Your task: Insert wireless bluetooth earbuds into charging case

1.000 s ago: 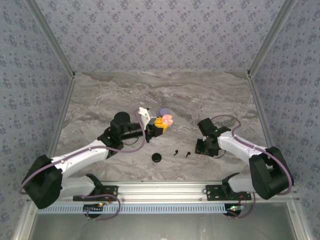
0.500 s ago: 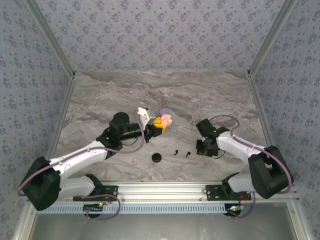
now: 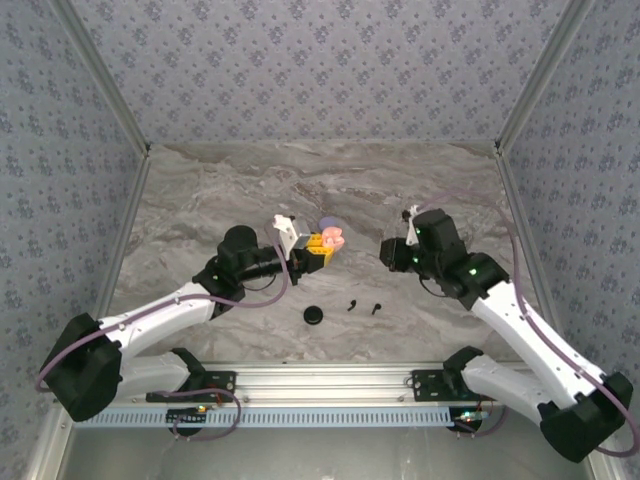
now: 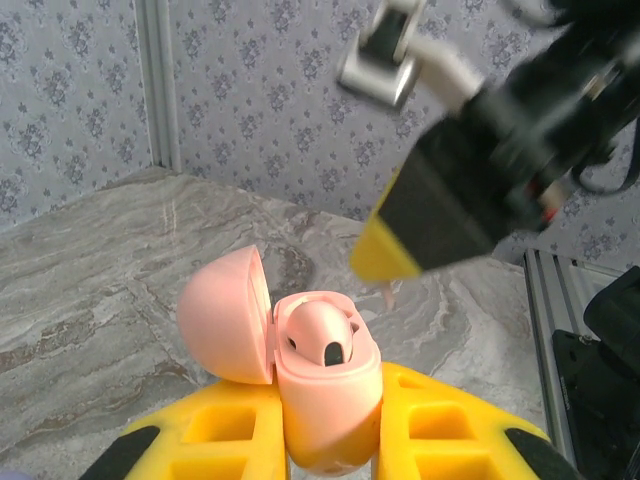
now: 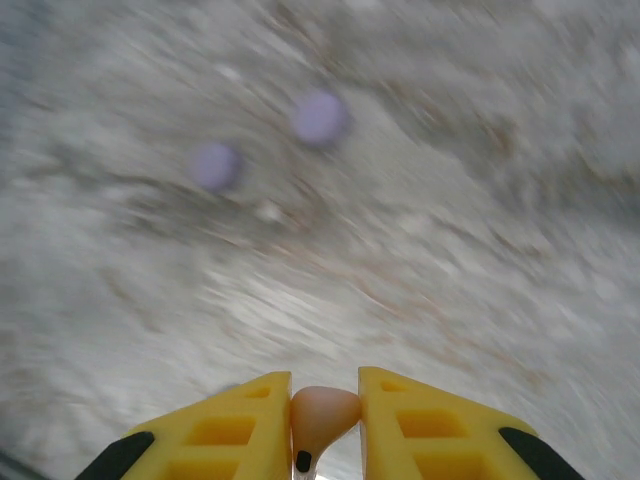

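Above the table (image 3: 400,190), my right gripper (image 3: 386,253) had risen within the last second, fingers pressed on 1 pale pink earbud (image 5: 322,412). It now neared the open charging case (image 4: 325,385) pinched in my left gripper (image 4: 330,450), so insertion looked next.

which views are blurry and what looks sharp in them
Right wrist: the table is smeared, the pink earbud is crisp; left wrist: the pink case is sharp, the right end effector above it blurred; top external: sharp throughout.
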